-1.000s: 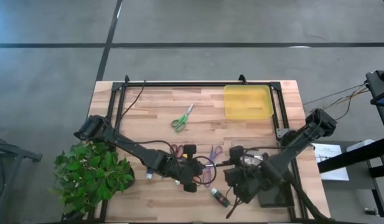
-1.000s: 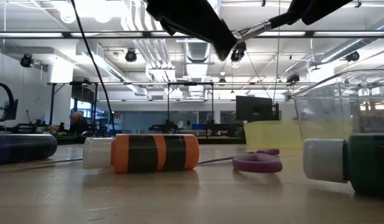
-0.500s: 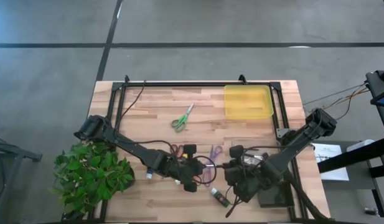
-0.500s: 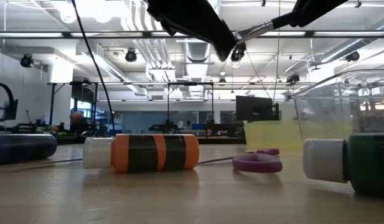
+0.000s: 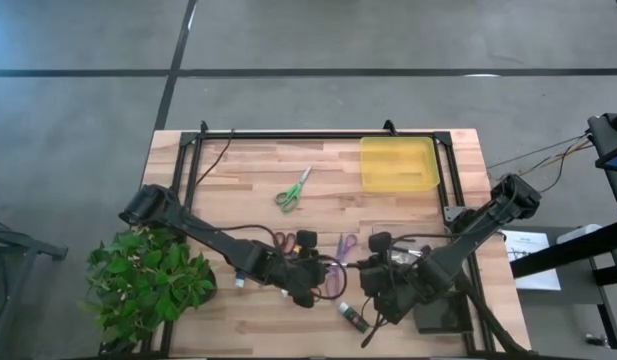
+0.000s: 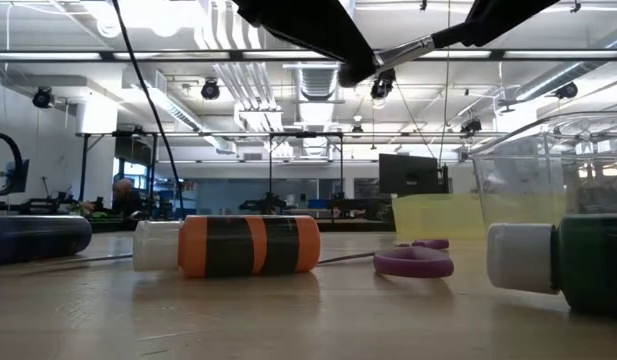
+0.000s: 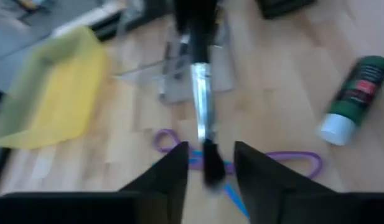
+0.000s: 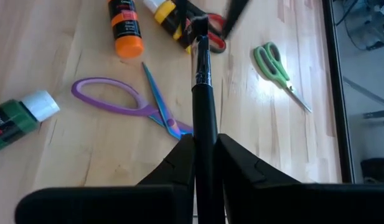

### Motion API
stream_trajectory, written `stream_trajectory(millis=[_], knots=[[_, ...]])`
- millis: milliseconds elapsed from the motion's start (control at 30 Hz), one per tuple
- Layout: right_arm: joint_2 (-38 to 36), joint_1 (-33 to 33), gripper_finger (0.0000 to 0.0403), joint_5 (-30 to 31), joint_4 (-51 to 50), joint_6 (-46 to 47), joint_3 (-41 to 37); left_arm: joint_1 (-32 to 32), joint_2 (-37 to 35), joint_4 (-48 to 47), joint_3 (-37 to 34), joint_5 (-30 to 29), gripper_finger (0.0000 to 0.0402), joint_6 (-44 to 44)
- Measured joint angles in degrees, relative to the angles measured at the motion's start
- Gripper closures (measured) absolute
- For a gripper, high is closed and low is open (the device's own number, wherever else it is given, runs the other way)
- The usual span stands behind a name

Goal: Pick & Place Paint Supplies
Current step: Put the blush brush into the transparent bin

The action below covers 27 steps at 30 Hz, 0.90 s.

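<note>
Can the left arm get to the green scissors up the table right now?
Probably yes. The green scissors lie alone on bare wood up the table, nothing on or beside them. The left gripper has its fingers apart around the brush tip, which the right gripper holds.

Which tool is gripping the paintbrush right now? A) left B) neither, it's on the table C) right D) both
C: in the right wrist view the right tool is shut on the paintbrush handle, while in the left wrist view the left tool has its fingers apart on either side of the bristle end, not pressing it.
</note>
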Motion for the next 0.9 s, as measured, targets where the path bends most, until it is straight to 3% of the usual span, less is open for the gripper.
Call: stream_trajectory(millis=[133,300,667,900], knots=[[-0.3,0.2,0.0366,0.3,-4.8,4.1,0.0,0.0,-2.5,-3.4,0.0,-6.9,0.0204,0.6],[-1.0,3.5,0.0366,1.6,-13.5,14.2,-0.1,0.0,-5.5,-10.0,-0.1,-10.1,0.0167,-3.5],[-4.5,21.6,0.0366,8.2,-30.4,47.4,-3.7,-0.1,-9.4,-10.5,-6.8,-10.5,0.0161,-8.9],[-9.1,28.1,0.0366,9.7,-32.2,62.7,-13.6,0.0,-9.4,-7.4,-10.0,-10.9,0.0160,-10.2]])
